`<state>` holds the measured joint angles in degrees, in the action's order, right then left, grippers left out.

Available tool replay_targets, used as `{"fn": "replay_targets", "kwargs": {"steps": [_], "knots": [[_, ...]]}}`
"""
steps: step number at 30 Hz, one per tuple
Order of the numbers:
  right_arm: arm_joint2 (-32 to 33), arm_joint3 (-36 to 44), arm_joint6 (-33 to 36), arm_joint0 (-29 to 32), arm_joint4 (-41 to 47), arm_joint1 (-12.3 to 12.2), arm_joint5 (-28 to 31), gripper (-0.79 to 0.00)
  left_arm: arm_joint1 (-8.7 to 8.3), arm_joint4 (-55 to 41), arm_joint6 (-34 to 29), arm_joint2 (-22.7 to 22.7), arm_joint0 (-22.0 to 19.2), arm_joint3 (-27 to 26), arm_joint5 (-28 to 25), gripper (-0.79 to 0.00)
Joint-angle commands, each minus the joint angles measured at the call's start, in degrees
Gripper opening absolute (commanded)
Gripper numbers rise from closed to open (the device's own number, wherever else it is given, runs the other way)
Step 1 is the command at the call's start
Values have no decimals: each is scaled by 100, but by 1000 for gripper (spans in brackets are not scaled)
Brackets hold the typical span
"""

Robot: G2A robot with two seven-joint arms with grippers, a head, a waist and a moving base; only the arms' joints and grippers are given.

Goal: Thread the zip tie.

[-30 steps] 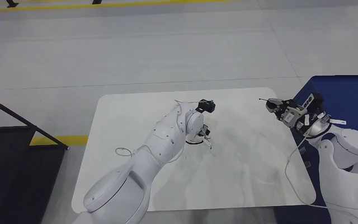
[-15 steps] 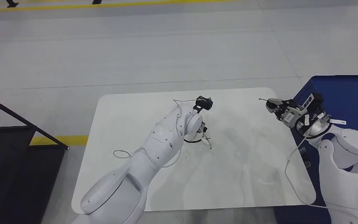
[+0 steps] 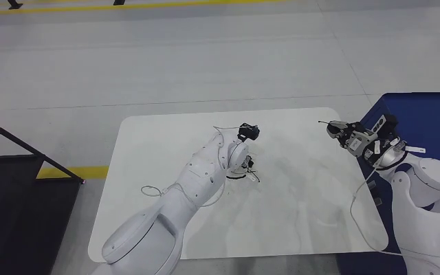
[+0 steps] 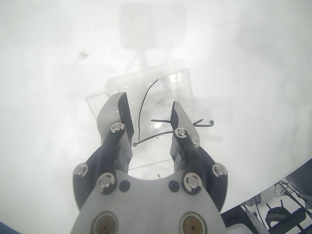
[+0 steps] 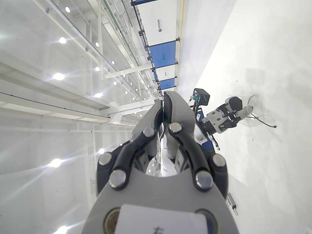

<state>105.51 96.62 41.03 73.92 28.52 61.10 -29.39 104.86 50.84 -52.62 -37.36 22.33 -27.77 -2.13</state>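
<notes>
Top view first, my supervisor is saying: what is changing?

Over the last second my left arm is edging a little across the white desk (image 3: 158, 151), drawing my left end effector (image 3: 242, 167) in over the clear plastic box (image 4: 189, 83). I am judging that as lining up for a pick; nothing is being threaded yet.

And where are the ties lying?

In the left wrist view the thin black zip ties (image 4: 151, 138) are lying loose in that box, right below my left end effector, whose fingers are standing released and wide apart, gripping nothing. One tie is crossing between the fingers, and another is poking out past the box wall near one finger.

How are the arms sitting?

My left arm is stretching out over the middle of the desk, wrist bent down towards the box. My right arm is hanging at the desk's right edge, well apart, with my right end effector (image 5: 166, 98) clenched. A thin dark strip (image 3: 323, 124) is sticking out from its tip, possibly a tie.
</notes>
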Motion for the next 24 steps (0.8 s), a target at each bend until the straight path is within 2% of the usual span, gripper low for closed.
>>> {"fn": "replay_targets", "kwargs": {"steps": [1,5,24], "knots": [[0,0,0,0,0,0,0,-785,20,-30,67,-18,-34,-3,-70,-496],[0,0,0,0,0,0,0,-785,23,-9,107,-60,-86,44,-85,-557],[0,0,0,0,0,0,0,-785,240,-51,427,-46,-204,817,-477,-588]]}}
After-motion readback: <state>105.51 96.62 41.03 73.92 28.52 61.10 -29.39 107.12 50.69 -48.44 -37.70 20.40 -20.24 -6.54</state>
